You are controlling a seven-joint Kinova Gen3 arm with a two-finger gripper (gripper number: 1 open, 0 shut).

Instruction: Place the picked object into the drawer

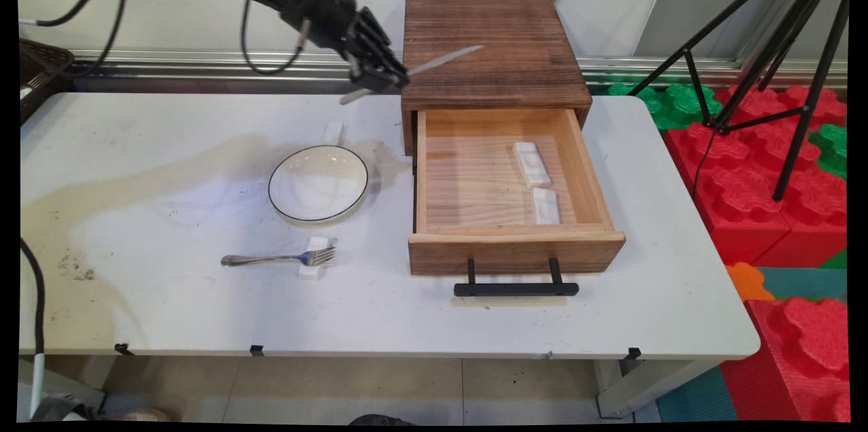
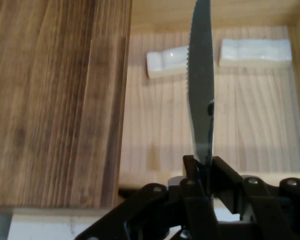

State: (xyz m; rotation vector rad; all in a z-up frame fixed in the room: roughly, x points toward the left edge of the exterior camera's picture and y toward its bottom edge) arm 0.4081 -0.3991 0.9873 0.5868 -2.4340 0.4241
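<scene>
My fixed main camera sits above the near side of the white table [image 1: 169, 310], looking down across it toward the wall. My hand camera rides on the arm, close above the open light-wood drawer [image 2: 155, 150], looking along the black gripper linkage. Both views share the drawer, its dark-wood cabinet top [image 1: 495, 45] and two white ceramic rests [image 1: 531, 164].

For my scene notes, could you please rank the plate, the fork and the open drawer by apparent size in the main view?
1. open drawer
2. plate and fork: about equally long, though the plate covers more area.
</scene>
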